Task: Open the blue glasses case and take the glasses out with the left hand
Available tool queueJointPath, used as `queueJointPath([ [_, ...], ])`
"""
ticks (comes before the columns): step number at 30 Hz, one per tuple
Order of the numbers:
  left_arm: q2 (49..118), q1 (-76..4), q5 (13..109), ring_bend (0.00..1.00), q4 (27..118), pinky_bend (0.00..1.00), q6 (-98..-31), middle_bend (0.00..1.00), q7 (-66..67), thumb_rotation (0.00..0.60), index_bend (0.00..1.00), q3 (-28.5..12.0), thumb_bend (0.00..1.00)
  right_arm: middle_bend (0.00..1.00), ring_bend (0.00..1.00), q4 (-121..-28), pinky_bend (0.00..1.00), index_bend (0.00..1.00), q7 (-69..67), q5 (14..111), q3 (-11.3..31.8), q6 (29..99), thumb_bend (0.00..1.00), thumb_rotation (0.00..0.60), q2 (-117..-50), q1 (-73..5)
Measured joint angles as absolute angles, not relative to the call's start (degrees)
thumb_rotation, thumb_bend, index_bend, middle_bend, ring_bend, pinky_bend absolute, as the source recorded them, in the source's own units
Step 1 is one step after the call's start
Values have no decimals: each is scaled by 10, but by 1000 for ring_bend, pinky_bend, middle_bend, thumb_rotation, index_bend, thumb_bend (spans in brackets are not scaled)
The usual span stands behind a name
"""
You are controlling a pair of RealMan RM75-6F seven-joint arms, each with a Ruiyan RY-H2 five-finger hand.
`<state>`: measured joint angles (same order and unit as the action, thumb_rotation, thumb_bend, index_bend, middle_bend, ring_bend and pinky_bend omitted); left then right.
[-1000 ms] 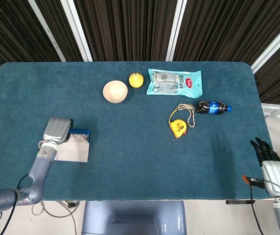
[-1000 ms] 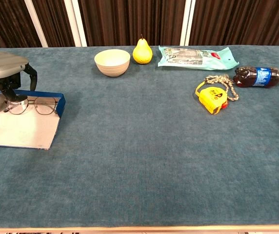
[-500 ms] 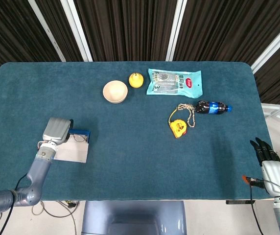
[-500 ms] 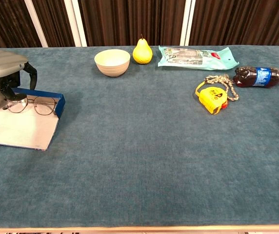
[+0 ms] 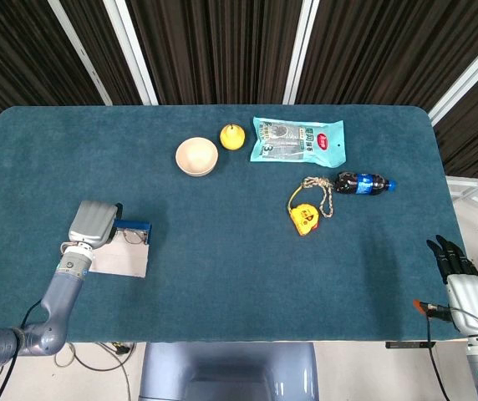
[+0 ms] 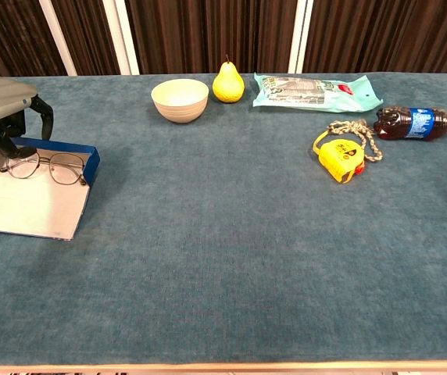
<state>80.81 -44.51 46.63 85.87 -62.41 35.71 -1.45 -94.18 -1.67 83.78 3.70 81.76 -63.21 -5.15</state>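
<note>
The blue glasses case (image 6: pixel 28 207) lies open at the table's left edge, pale lining up, with its blue tray (image 5: pixel 136 225) at the far side. Thin-rimmed glasses (image 6: pixel 50 166) lie across the tray, and their right lens reaches the tray's rim. My left hand (image 6: pixel 1 105) hangs over the case's left end with its fingers curled down, pinching the left end of the glasses (image 5: pixel 132 237). In the head view the left hand (image 5: pixel 93 223) covers that end of the case. My right hand (image 5: pixel 458 269) sits off the table's near right corner, fingers straight, holding nothing.
A cream bowl (image 6: pixel 180 99) and a yellow pear (image 6: pixel 228 81) stand at the back. A teal snack packet (image 6: pixel 316 90), a dark drink bottle (image 6: pixel 413 123) and a yellow tape measure with a cord (image 6: pixel 341 156) lie to the right.
My left hand has shifted a little to the left and away from me. The glasses and the open case have slid along with it. The right hand has not moved.
</note>
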Motion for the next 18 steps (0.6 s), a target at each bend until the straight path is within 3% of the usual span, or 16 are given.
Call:
queueJointPath([
  [18, 809, -434, 470, 881, 854, 968, -628, 1000, 356, 600, 660, -37, 425, 0, 0, -942, 196, 0, -17, 838, 37, 817, 172, 600, -632, -52],
])
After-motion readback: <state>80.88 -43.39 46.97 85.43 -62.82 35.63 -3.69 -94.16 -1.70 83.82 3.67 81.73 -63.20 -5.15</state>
